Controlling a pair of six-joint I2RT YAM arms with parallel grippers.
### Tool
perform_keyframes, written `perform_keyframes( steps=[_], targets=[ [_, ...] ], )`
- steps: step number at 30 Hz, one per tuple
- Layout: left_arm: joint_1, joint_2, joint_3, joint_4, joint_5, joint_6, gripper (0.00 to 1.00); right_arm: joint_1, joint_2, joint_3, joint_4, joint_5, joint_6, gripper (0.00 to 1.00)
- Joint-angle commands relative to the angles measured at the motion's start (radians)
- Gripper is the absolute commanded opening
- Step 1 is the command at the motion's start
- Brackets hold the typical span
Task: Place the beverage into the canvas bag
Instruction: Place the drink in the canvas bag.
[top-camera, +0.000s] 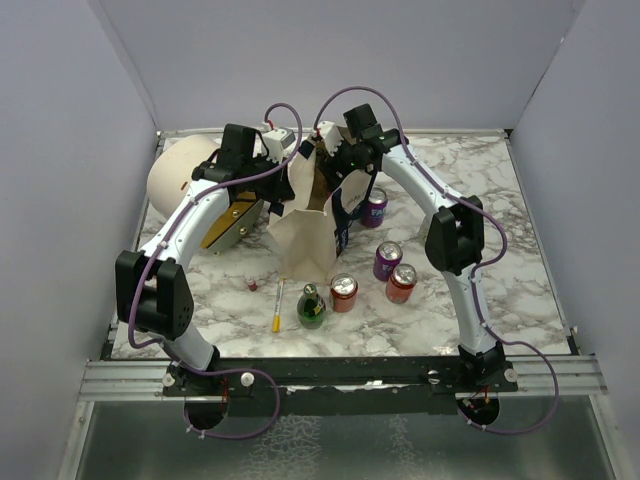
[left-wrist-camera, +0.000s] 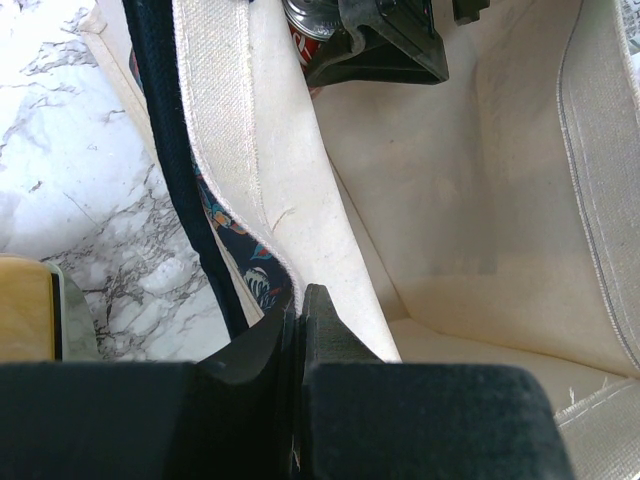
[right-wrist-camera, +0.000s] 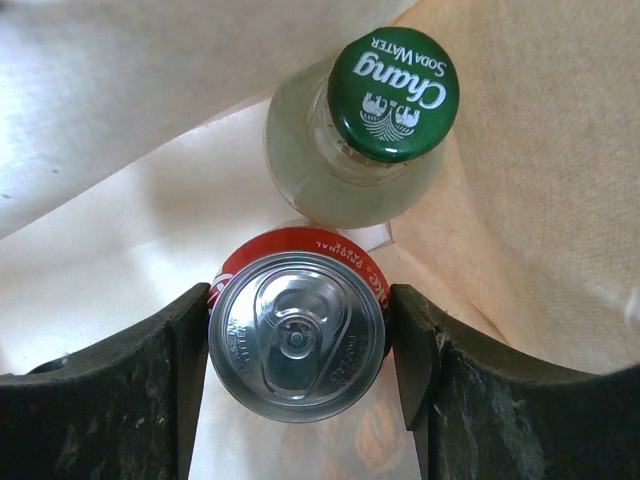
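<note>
step in hand: lowering a beverage into the canvas bag (top-camera: 305, 245).

right gripper (right-wrist-camera: 300, 300): jaws closed on a red can (right-wrist-camera: 297, 335), one finger on each flank. the can is inside the bag's mouth, with cream canvas on every side of it in the right wrist view. its long axis is tilted well off upright, lid toward the wrist camera, in line with the gripper's approach and pointing at the bag floor. how far its base stands above that floor cannot be read.

left gripper (left-wrist-camera: 300, 335): jaws pinched shut on the bag's rim, on the side toward the left arm, next to a navy strap (left-wrist-camera: 165, 150). judged function: holding the mouth open.

critical relation: a soda water bottle (right-wrist-camera: 355, 150) with a green cap stands inside the bag, just beside the can. contact between the two cannot be confirmed. the can sits in line with the right gripper, so the coming travel is judged to be down at a slant along the can's axis. release only with the base supported; a tilted can may knock the bottle.

outside the bag, on its side toward the arm bases: loose cans (top-camera: 387, 262) and a green bottle (top-camera: 312, 306).
</note>
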Motion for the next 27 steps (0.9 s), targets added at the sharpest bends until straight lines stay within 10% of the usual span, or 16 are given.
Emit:
perform_keyframes(
  steps=[1, 27],
  targets=[
    [0.005, -0.005, -0.002, -0.085, 0.016, 0.007, 0.00, -0.034, 0.028, -0.016, 0.087, 0.098, -0.058, 0.33],
    [0.004, -0.005, -0.001, -0.080, 0.022, 0.004, 0.00, -0.035, -0.011, -0.042, 0.099, 0.084, -0.028, 0.80]
  ],
)
